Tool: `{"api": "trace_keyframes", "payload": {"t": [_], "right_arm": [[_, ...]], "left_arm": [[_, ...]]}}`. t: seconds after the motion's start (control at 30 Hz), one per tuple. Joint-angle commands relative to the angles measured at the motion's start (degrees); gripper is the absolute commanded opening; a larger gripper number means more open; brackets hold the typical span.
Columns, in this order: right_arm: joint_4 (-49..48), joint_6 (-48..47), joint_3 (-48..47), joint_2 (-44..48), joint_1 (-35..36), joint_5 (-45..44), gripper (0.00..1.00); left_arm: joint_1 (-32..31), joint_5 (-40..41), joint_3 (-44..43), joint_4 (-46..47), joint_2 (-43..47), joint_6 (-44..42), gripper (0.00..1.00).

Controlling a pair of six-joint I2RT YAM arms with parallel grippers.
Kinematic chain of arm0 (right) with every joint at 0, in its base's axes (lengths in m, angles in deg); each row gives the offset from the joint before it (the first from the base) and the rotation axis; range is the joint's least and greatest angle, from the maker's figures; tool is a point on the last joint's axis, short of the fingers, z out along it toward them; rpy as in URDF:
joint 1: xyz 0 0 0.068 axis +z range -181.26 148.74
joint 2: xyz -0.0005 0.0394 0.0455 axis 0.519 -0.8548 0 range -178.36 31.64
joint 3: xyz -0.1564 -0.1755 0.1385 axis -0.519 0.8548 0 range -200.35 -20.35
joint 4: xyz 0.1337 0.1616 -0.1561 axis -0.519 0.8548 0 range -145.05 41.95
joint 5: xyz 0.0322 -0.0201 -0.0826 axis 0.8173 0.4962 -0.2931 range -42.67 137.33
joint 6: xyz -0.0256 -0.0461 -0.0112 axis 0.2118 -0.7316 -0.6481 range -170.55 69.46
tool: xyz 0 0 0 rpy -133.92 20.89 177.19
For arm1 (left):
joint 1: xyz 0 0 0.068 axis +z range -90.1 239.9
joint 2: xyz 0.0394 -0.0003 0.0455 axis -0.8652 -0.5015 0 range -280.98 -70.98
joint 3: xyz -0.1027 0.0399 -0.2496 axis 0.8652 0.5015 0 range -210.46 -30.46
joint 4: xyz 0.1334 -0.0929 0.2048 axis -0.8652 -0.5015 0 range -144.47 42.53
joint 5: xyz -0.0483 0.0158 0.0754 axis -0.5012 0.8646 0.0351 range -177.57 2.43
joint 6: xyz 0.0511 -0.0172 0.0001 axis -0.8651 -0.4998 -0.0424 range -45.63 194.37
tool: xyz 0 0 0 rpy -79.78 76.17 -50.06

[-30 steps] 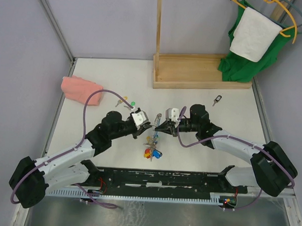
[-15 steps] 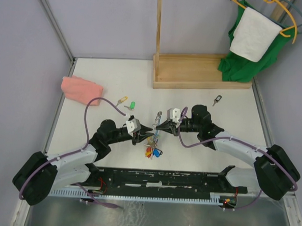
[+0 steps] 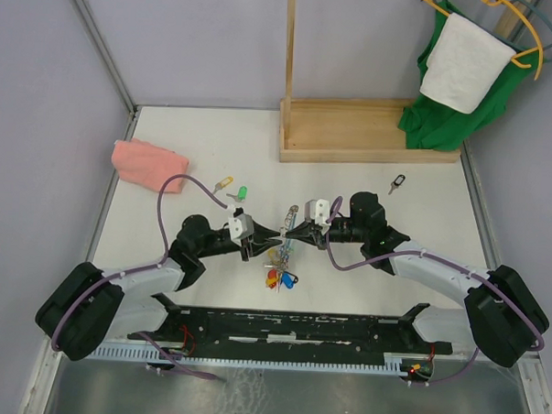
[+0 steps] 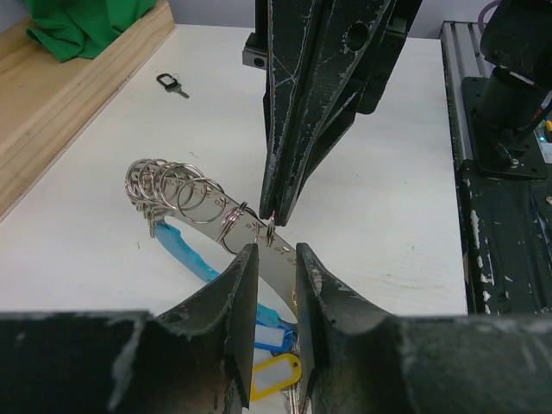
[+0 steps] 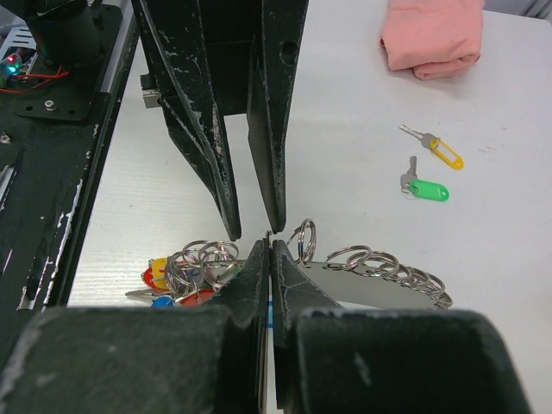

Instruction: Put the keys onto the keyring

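The keyring (image 3: 280, 251) is a flat silvery strip (image 4: 226, 220) strung with small split rings, with several keys and coloured tags bunched on the table at its near end (image 3: 278, 280). My right gripper (image 5: 271, 246) is shut on the strip's edge beside a small ring and holds it tilted off the table. My left gripper (image 4: 272, 259) faces it tip to tip, its jaws a little apart with nothing between them. Loose keys lie on the table: yellow (image 3: 224, 182), green (image 3: 241, 194) and black (image 3: 398, 184).
A folded pink cloth (image 3: 148, 162) lies at the far left. A wooden rack base (image 3: 371, 130) with an upright post stands at the back. A green garment and white towel (image 3: 465, 73) hang at the back right. The black arm rail (image 3: 298, 332) runs along the near edge.
My left arm has turned a little and its gripper has stayed close to the strip and the right gripper's tip. The right gripper has barely moved and keeps its hold.
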Motion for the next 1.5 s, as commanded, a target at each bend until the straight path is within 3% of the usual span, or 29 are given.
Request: {"api": "trace_keyframes", "payload": {"t": [0.0,0.5,0.87,1.3,1.37,1.43,1.47], "right_arm": [[-3.47,-0.47,-1.06,1.70,-0.15,1.37,0.01],[-3.50,-0.59,-1.36,1.60,-0.16,2.98,0.01],[-2.50,-0.53,-2.29,1.28,-0.15,4.36,0.01],[-3.00,0.39,-3.43,-0.01,-0.05,4.98,0.01],[-3.06,0.67,-3.62,-0.37,0.03,5.09,0.01],[-3.07,0.99,-3.79,-0.65,0.21,5.11,0.01],[-2.95,1.17,-3.79,-0.75,0.25,5.07,0.01]], "left_arm": [[0.49,-2.29,-1.46,5.08,-1.49,3.05,0.30],[1.02,-3.72,-3.13,8.14,-5.83,5.86,0.30],[1.45,-4.89,-3.82,8.39,-6.53,6.75,0.18],[1.47,-7.48,-4.90,9.52,-8.30,8.26,0.22],[1.42,-7.89,-4.98,10.56,-8.71,8.85,0.18],[1.46,-8.29,-5.17,11.09,-8.99,9.24,0.04],[1.43,-8.29,-5.17,11.04,-8.89,9.22,0.03]]}}
